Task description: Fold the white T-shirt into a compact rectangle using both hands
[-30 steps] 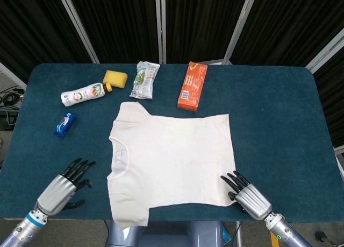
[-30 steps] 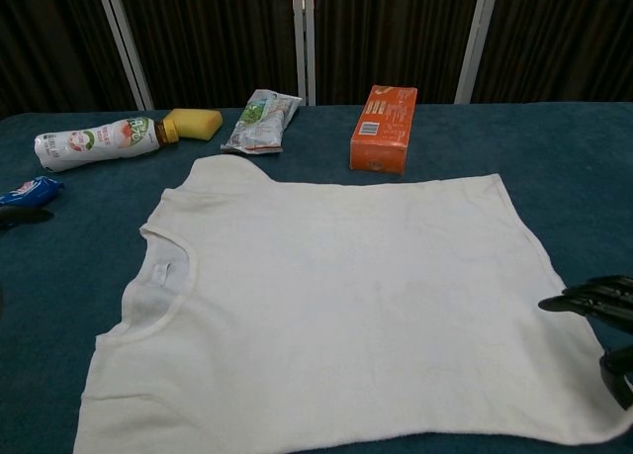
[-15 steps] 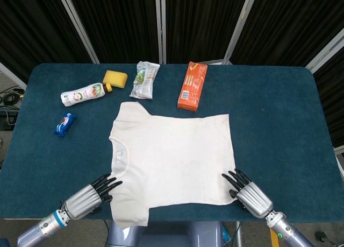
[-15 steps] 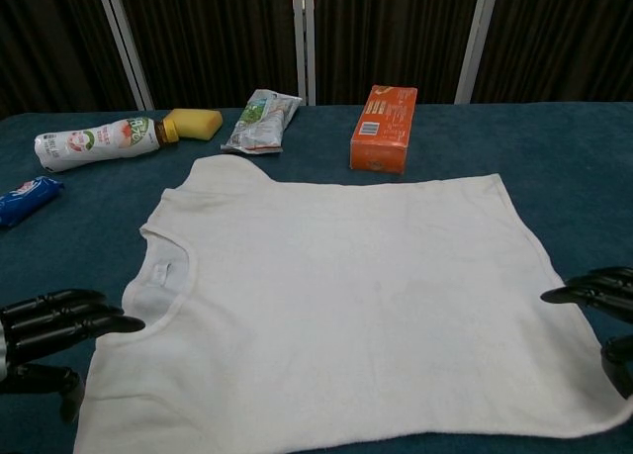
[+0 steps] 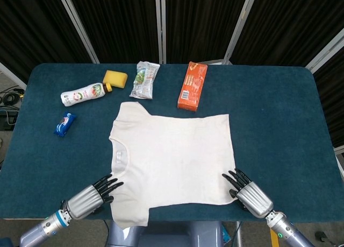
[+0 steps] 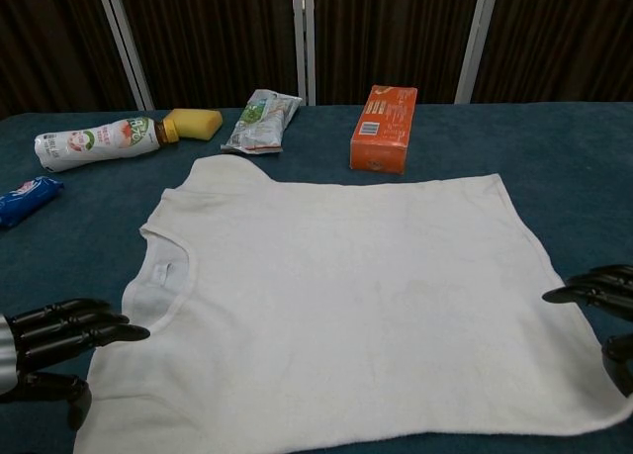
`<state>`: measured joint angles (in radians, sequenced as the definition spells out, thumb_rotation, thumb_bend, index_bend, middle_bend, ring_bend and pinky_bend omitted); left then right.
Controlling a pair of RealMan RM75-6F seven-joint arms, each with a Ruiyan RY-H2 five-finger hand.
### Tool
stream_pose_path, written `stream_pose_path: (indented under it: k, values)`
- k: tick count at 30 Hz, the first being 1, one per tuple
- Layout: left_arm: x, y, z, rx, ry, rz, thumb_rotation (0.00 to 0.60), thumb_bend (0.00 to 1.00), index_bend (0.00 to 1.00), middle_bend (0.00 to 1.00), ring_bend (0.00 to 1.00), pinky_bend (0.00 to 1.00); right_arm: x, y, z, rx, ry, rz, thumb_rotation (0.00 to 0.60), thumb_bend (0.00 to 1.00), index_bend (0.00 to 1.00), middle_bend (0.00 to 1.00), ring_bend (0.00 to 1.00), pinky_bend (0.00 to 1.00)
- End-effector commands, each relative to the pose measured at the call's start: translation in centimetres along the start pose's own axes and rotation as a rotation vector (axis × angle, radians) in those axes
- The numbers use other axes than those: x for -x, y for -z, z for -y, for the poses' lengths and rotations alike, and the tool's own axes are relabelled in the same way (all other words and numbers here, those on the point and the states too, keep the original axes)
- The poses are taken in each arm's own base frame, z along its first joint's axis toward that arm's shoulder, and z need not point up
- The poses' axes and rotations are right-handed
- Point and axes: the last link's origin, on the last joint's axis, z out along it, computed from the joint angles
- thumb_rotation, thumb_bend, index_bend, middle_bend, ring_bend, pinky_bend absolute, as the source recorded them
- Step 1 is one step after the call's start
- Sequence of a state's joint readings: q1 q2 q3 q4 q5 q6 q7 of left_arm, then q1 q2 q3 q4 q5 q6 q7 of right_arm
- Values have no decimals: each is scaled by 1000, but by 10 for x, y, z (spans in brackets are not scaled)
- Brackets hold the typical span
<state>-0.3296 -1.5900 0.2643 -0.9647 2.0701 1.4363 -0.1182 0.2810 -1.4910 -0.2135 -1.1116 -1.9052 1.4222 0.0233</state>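
Left robot hand [image 5: 90, 197] slightly closer to T-shirt [image 5: 172, 161] than before.

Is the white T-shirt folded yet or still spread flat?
Spread flat: the white T-shirt lies in one layer on the table, both sleeves and the hem showing, no fold in it.

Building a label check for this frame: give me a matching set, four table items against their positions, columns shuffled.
Things:
1. box
2. bottle
3. sponge
4. T-shirt

Places:
A. lying on its side near the left edge
B. flat in the middle, between the hands
C. just beyond the shirt's right part
D. at the bottle's cap end

Pairs: 1-C, 2-A, 3-D, 4-B
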Motion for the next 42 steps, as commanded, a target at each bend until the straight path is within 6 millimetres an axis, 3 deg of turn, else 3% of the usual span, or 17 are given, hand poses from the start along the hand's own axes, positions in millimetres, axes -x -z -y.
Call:
stream_pose_path:
  k: [1, 22, 42]
  values:
    - [1, -2, -1, 2, 3, -5, 600, 305, 462, 0, 0, 0, -1, 0, 0, 2, -2, -3, 600, 510, 710, 75, 0, 0]
    - [13, -20, 0, -9, 1, 16, 600, 308, 470, 0, 0, 0, -1, 0, 0, 2, 0, -6, 600, 519, 711, 75, 0, 0]
    - [15, -28, -4, -4, 11, 23, 600, 462, 492, 0, 0, 0, -3, 0, -1, 1, -4, -13, 600, 525, 711, 76, 0, 0]
